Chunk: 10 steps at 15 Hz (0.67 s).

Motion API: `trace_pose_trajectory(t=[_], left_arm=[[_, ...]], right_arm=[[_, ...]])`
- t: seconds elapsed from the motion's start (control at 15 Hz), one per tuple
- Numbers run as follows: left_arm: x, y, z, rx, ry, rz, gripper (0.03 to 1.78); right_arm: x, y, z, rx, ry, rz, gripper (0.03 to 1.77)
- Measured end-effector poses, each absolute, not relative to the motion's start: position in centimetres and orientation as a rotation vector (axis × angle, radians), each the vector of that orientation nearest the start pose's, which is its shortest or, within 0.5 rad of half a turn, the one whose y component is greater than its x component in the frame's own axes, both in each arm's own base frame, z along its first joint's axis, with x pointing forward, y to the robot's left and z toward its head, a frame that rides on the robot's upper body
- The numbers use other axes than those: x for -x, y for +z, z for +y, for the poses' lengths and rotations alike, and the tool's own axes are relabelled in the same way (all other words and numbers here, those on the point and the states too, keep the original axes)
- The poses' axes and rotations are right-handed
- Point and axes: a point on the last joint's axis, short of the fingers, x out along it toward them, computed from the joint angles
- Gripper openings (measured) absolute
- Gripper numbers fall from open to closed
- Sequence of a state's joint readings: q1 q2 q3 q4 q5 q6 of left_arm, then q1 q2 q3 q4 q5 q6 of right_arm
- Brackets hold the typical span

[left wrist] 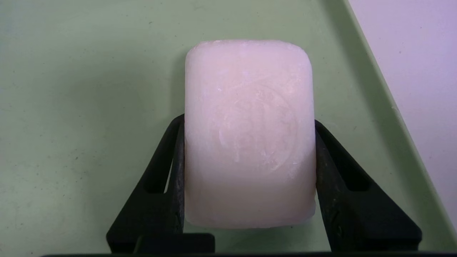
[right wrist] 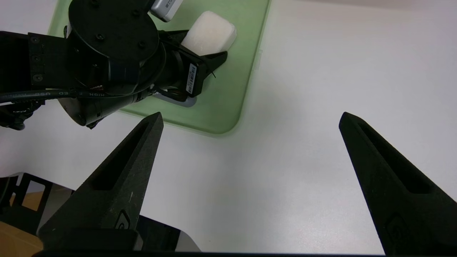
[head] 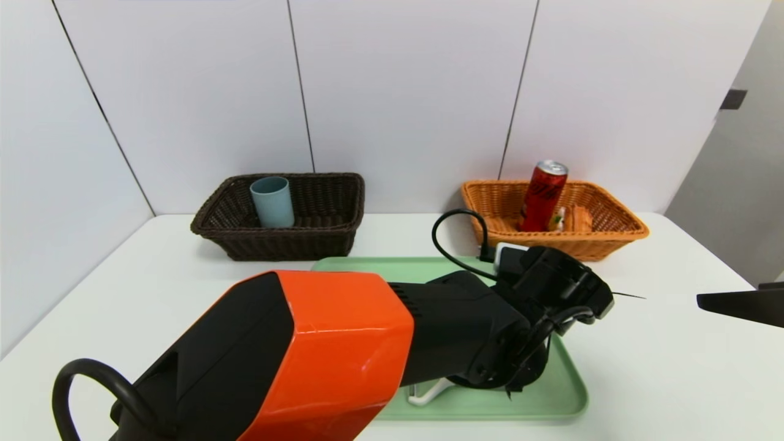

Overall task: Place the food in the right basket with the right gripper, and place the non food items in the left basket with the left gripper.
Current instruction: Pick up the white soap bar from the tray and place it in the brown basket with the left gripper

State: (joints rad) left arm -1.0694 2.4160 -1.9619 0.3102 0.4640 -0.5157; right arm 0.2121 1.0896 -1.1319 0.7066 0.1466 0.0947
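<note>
- Two black fingers (left wrist: pixel 171 178) of my left gripper (left wrist: pixel 250 125) stood pressed against the long sides of the white bar (left wrist: pixel 250 132), one on each side, so the gripper was closed on it.
- From the left wrist camera the bar lay flat on the green tray (left wrist: pixel 71 89), its far end reaching beyond the fingertips and its near end back between the fingers.
- On the tray the bar sat near the side edge, with the white table (left wrist: pixel 421 71) just beyond that rim.
- From the right wrist camera I saw the bar held between those same fingers over the tray floor, close to the corner region.
- My right gripper (right wrist: pixel 250 117) hung over bare table beside the tray, well apart from the bar, its jaws spread wide with nothing between them.
- In the head view the white peeler (head: pixel 429 392) showed on the tray's near part, mostly hidden under my left arm.
- Beyond the tray's far left corner stood the dark brown basket (head: pixel 331 226) with the blue-grey cup (head: pixel 272 201) upright inside.
- Beyond the tray's far right corner stood the orange-tan basket (head: pixel 612 236), holding the red soda can (head: pixel 543 196) leaning slightly and the cake wedge (head: pixel 569 218) just beside it.
</note>
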Motion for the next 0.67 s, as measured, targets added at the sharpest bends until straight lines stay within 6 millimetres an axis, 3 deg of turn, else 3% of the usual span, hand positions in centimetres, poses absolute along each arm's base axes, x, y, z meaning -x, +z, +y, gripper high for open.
trace_pose_trajectory(t=[0.4,0.67], left_arm=[[-24.4,12.7,-41.8,-0.05,-0.401,0.678,1.0],[-25.1,15.2,-40.2,-0.031,-0.383,0.657,0.99]], right_arm=[[-11.0,28.6,2.7,-0.068,0.313,0.683,1.7],[-11.0,28.6,2.7,-0.068,0.313,0.683,1.7]])
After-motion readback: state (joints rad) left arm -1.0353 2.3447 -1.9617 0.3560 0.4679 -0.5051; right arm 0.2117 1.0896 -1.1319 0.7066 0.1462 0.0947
